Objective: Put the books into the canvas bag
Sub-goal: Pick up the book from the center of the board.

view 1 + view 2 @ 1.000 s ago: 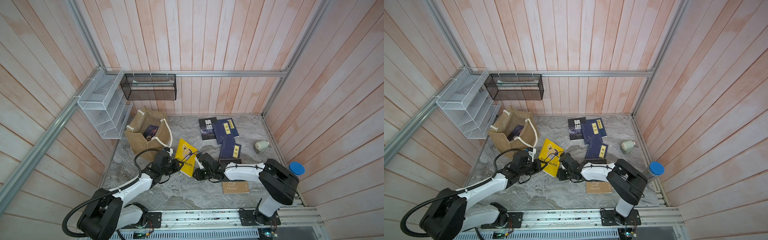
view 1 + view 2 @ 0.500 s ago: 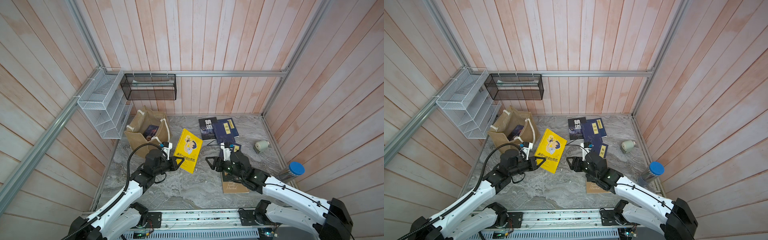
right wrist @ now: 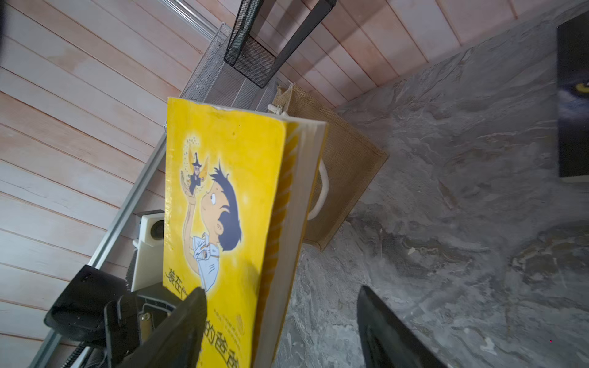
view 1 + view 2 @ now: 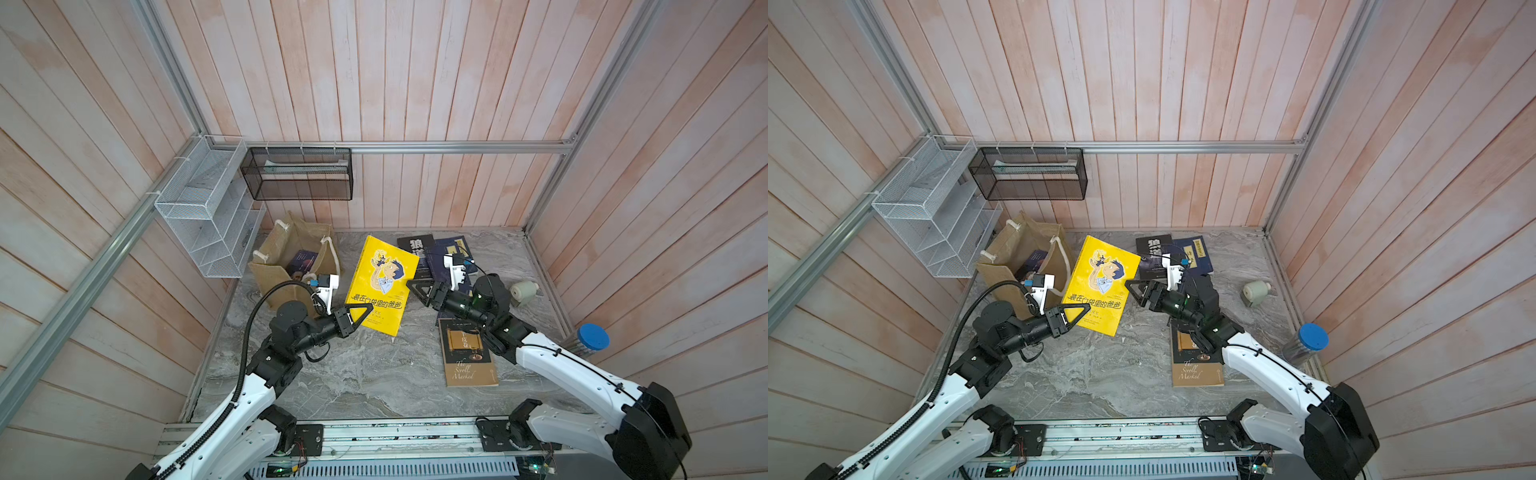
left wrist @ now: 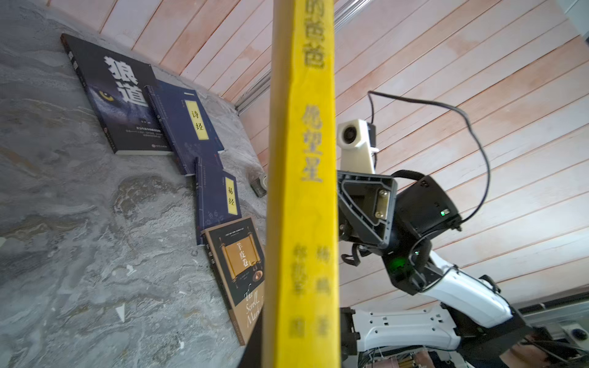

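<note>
Both top views look steeply down from high above the near edge of the worktop [image 4: 374, 374], sharing nearly the whole scene. The left wrist camera sits close against the spine of the yellow book [image 5: 302, 191], facing the right arm [image 5: 446, 286]. The right wrist camera looks past the right end effector [image 3: 280, 288] at that book's cover and the canvas bag [image 3: 344, 159].

Lab cell: plank walls [image 4: 415, 83], aluminium frame [image 4: 457, 146]

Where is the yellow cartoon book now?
In a top view, the yellow book is held mid-table by the left gripper, between the canvas bag and the right gripper.
</note>
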`<state>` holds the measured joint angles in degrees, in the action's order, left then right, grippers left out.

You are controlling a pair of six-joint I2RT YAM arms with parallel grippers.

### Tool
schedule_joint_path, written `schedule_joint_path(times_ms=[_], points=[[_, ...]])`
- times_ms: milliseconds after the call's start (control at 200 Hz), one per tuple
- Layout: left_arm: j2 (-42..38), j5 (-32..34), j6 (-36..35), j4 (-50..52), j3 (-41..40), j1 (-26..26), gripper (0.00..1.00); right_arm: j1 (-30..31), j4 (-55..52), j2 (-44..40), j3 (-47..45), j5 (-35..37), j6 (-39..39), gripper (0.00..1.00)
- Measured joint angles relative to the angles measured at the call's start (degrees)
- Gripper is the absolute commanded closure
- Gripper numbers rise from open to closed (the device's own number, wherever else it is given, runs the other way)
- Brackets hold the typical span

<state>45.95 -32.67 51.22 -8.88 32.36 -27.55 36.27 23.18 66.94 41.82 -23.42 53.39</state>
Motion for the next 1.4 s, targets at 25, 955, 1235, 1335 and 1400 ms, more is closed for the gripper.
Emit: schedule_joint_path(times_ms=[25, 955, 1235, 1335, 1400], points=[[-0.02, -0.13, 0.76, -0.94, -0.22, 0.0, 0.92, -0.07, 0.96, 0.7, 0.0, -0.81, 0.61, 0.25], [1.86, -5.25, 9.38, -9.64, -3.17, 4.04, 0.44, -1.33, 22.23, 8.15, -2.58, -15.06, 9.11, 1.0], [5.09, -11.34, 6.05, -3.96, 5.4, 12.02, 0.42, -1.33, 16.46, 6.27, -1.81, -15.82, 4.37, 1.0], [8.41, -13.42, 4.24, -1.9, 8.63, 12.31, 0.48, -1.4, 15.54, 6.27, -1.05, -16.28, 3.34, 1.0], [10.01, -14.36, 3.54, -0.92, 9.6, 12.35, 0.57, -1.44, 15.21, 6.23, -0.74, -16.59, 2.89, 1.0]])
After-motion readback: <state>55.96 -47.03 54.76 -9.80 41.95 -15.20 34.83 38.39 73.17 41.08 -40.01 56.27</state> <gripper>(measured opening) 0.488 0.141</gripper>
